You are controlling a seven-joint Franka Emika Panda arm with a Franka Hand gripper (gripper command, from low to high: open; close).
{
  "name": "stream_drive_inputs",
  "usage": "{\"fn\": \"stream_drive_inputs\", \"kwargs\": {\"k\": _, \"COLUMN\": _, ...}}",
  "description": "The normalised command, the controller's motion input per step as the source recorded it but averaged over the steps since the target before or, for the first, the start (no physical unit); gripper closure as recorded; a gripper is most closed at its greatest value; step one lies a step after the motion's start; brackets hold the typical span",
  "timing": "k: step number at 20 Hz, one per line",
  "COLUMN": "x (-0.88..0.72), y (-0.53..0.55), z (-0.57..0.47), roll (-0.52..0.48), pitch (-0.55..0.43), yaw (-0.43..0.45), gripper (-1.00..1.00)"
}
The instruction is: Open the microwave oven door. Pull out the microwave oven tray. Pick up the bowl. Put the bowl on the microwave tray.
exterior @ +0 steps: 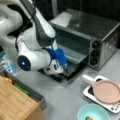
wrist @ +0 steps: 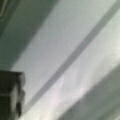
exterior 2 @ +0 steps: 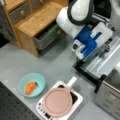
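One gripper point(exterior: 65, 67) over lowered microwave oven door point(exterior: 75, 53).

Both front views look down at the table point(exterior: 65, 97) from opposite sides, sharing the microwave oven point(exterior: 100, 37), at 1 o'clock and at 4 o'clock. Wrist view sits close.

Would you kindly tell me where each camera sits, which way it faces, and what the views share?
A front view: raised, facing the microwave oven with its door down; the white arm and blue gripper fill its left.
A front view: high above, looking steeply down at the bowl holding a carrot, with the gripper over the open door.
Wrist view: pressed close to a pale grey surface; one dark part of the fingers shows at bottom left.
Both front views share the bowl, pink plate and gripper.
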Motion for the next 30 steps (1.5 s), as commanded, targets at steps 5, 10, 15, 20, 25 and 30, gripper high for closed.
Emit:
{"fn": "stream_drive_inputs", "kwargs": {"k": 5, "x": 0.02, "y": -0.02, "z": 0.09, "roll": -0.006, "pitch": 0.013, "yaw": 0.141, "gripper": -1.00}}
{"fn": "stream_drive_inputs", "kwargs": {"k": 10, "x": 0.05, "y": 0.03, "z": 0.07, "roll": -0.019, "pitch": 0.014, "yaw": 0.112, "gripper": -1.00}}
{"fn": "stream_drive_inputs", "kwargs": {"k": 15, "x": 0.07, "y": 0.06, "z": 0.07, "roll": -0.069, "pitch": 0.015, "yaw": 0.049, "gripper": -1.00}}
{"fn": "stream_drive_inputs", "kwargs": {"k": 20, "x": 0.03, "y": 0.05, "z": 0.17, "roll": -0.459, "pitch": 0.086, "yaw": -0.231, "gripper": -1.00}}
{"fn": "stream_drive_inputs", "kwargs": {"k": 25, "x": -0.13, "y": 0.19, "z": 0.25, "roll": -0.637, "pitch": 0.079, "yaw": -0.350, "gripper": -1.00}}
{"fn": "stream_drive_inputs", "kwargs": {"k": 30, "x": -0.25, "y": 0.27, "z": 0.16, "roll": -0.748, "pitch": -0.039, "yaw": -0.285, "gripper": -1.00}}
